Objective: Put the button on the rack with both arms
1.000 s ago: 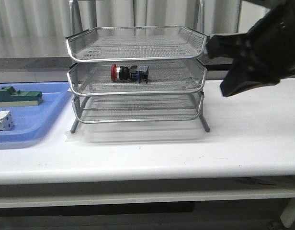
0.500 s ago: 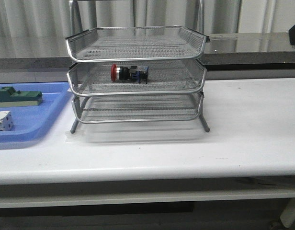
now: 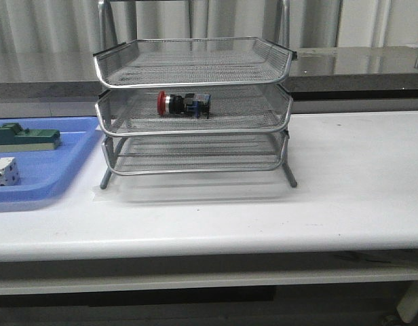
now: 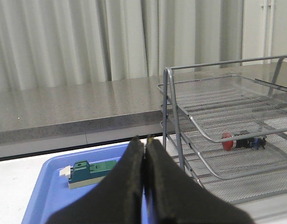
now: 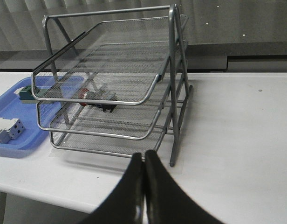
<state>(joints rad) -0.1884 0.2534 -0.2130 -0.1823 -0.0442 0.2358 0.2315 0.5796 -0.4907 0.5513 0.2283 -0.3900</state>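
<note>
Rack [image 3: 193, 109]: three wire mesh tiers on thin legs, standing on the white bench [image 3: 345, 183] toward its back edge, left of the middle. You will find the top tier holding nothing that shows, and the same for the bottom tier.

Middle tier: one button [image 3: 184, 103], lying on its side on the mesh, left of that tier's middle. Red cap points to the left, dark body behind it, blue block at the right end. Nothing is touching it.

Blue tray [image 3: 39, 170]: flat plastic, at the bench's left edge, just beside the rack's left legs but apart from them. Contents you can count: one green block [image 3: 26, 136] toward the tray's back, one small white part [image 3: 4, 170] nearer its front.

Left gripper [image 4: 144, 144]: fingers pressed together, clenched on nothing, held in the air with the blue tray and the rack's side beyond it.

Right gripper [image 5: 143, 156]: fingers likewise closed against each other with nothing between, held off the rack's right end, above the bench.

Neither arm shows in your front view.
</note>
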